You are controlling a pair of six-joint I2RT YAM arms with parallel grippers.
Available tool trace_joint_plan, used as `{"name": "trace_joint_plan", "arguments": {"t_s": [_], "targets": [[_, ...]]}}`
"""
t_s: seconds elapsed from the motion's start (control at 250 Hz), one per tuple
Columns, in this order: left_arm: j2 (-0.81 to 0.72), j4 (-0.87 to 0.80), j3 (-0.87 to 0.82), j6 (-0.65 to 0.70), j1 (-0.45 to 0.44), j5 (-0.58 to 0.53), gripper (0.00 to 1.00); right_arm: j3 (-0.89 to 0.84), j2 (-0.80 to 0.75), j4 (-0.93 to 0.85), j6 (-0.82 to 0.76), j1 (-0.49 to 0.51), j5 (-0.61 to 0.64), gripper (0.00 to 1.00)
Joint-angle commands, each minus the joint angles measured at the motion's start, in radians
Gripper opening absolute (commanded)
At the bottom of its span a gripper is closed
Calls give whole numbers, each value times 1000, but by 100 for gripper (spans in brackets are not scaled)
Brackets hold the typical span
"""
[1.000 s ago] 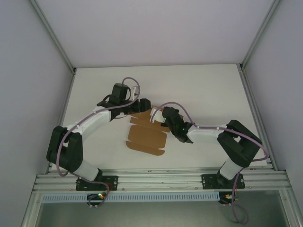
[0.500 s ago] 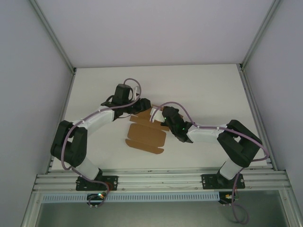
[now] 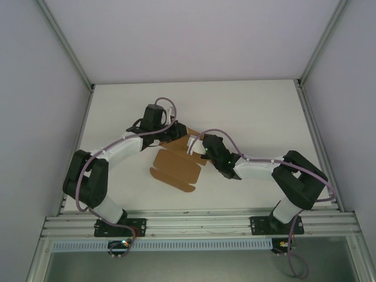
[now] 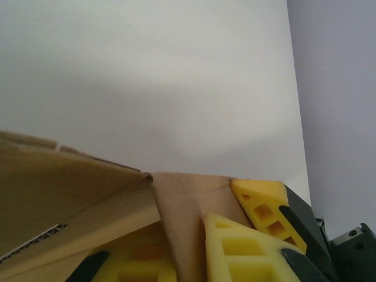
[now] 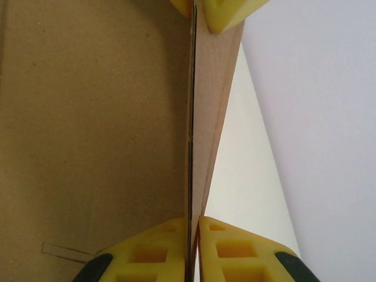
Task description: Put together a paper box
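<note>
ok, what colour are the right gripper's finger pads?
The finger pads are yellow, clearest in the right wrist view, pinching the plain brown cardboard sheet.

Work surface. You are looking down on a white table, closed in by grey panels on three sides, with an aluminium rail along its near edge. Over its middle you see the paper box, a brown die-cut cardboard sheet. Whether its near edge rests on the surface cannot be told.
</note>
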Motion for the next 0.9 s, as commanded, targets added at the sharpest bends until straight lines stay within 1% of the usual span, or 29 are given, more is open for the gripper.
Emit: {"name": "trace_joint_plan", "arguments": {"t_s": [0.0,0.132,0.196,0.268,0.343,0.435,0.451,0.483,0.507,0.563,0.587,0.607,0.667,0.767,0.815,0.859,0.898], "targets": [[-36,-36,-19,5,7,-64,13,-20,-46,-20,-7,-7,30,12],[-45,-38,-29,4,10,-71,13,-27,-68,-45,2,-15,38,12],[-49,-43,-32,2,11,-84,13,-28,-77,-56,12,-18,37,15],[-50,-42,-34,0,13,-86,13,-31,-86,-67,24,-23,38,14],[-52,-38,-34,-2,13,-80,14,-34,-97,-90,34,-28,17,0],[-61,-11,-39,5,12,-49,37,-27,-99,-106,49,-29,-4,0],[-65,-5,-41,4,13,-44,43,-28,-100,-107,53,-28,-7,0],[-73,2,-45,8,14,-34,60,-25,-100,-106,55,-29,-12,0],[-81,4,-49,17,13,-30,69,-24,-99,-103,57,-31,-15,0],[-112,-7,-59,40,14,-37,85,-21,-98,-109,60,-34,-21,0],[-131,-25,-65,56,14,-52,94,-18,-98,-112,62,-36,-23,0],[-149,-42,-70,74,14,-68,99,-16,-97,-118,65,-38,-23,0],[-215,-116,-89,125,15,-144,100,-12,-93,-126,67,-42,-21,0],[-344,-249,-135,197,13,-330,100,-6,-86,-132,77,-44,-7,0],[-402,-296,-166,213,17,-412,100,-5,-87,-141,79,-45,-19,0],[-447,-327,-198,222,28,-461,100,-5,-90,-142,80,-45,-32,0],[-478,-345,-230,219,57,-480,100,-5,-93,-139,82,-47,-40,0]]}}
